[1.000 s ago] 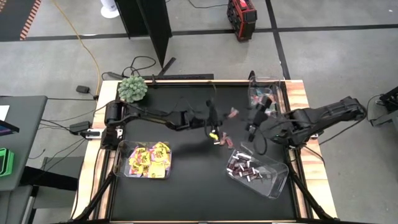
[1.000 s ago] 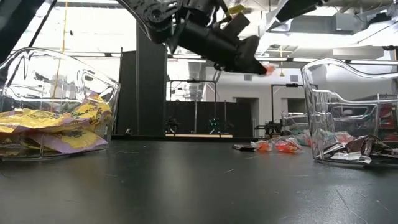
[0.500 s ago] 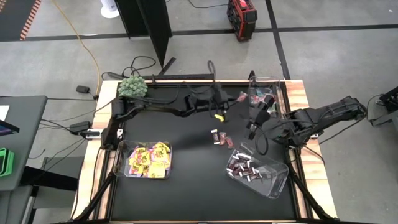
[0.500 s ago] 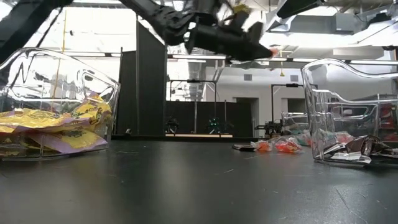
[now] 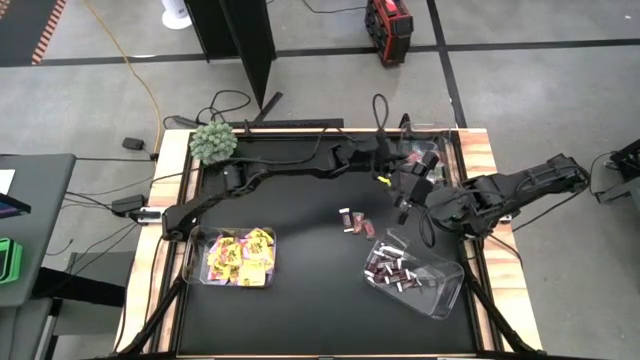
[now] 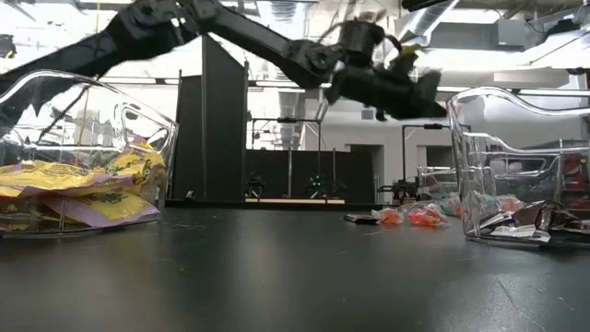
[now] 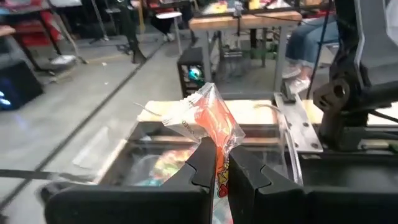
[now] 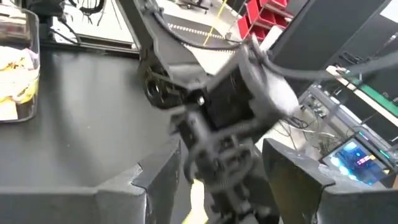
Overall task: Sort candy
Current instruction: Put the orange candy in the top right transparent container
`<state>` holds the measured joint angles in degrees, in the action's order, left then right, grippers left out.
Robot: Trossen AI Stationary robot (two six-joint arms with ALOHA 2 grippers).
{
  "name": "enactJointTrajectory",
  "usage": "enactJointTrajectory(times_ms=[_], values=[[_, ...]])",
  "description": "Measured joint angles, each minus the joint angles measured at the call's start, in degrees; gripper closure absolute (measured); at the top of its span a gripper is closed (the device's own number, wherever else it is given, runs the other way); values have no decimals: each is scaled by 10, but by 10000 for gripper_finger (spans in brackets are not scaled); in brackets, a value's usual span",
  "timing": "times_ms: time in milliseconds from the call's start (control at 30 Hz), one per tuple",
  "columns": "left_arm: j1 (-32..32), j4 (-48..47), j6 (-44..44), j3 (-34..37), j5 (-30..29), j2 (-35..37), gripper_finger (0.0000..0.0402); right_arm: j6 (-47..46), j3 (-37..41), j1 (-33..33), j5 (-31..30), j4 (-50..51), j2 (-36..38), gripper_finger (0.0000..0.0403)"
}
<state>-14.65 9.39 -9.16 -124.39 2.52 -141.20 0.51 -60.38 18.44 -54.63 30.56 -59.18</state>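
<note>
Black table top (image 5: 300,215), the reference for all places; wooden edging.
Clear bin (image 5: 419,282), front right corner: dark mini bars.
Clear bin (image 5: 233,259), front left: yellow packets.
Clear bin (image 5: 425,158), back right corner: teal-and-pink sweets.
Green ball plant (image 5: 212,142), back left corner.
Left gripper (image 7: 216,163), clamped on a pink-orange wrapped candy (image 7: 213,123); reached from mid-table to just beside the back right bin.
Right gripper (image 5: 406,203), fingers apart, right edge, unmoved.
Loose candies (image 5: 354,221), right of centre.

Three clear bins (image 5: 415,279), two arms, one green ball plant (image 5: 213,142), perhaps three loose candies (image 5: 354,220) on the mat
</note>
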Motion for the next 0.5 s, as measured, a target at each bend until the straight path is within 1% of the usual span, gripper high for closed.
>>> enactJointTrajectory(times_ms=[167, 200, 233, 367, 433, 500], values=[[-3, -45, 9, -106, 14, -72, 385, 0, 0, 1, 0, 1, 0, 163], [-4, -54, 10, -108, 14, -77, 385, 0, 0, 1, 0, 1, 0, 163], [-5, -38, 13, -100, 15, -78, 385, 0, 0, 2, 0, 1, 0, 163], [-12, -62, 30, -95, 15, -82, 382, 0, 0, 3, 0, 0, 0, 163], [-16, -64, 36, -95, 18, -81, 365, 0, 0, 3, 0, 0, 0, 163], [-18, -62, 44, -95, 34, -80, 333, 0, 0, 3, 0, 0, 0, 163]])
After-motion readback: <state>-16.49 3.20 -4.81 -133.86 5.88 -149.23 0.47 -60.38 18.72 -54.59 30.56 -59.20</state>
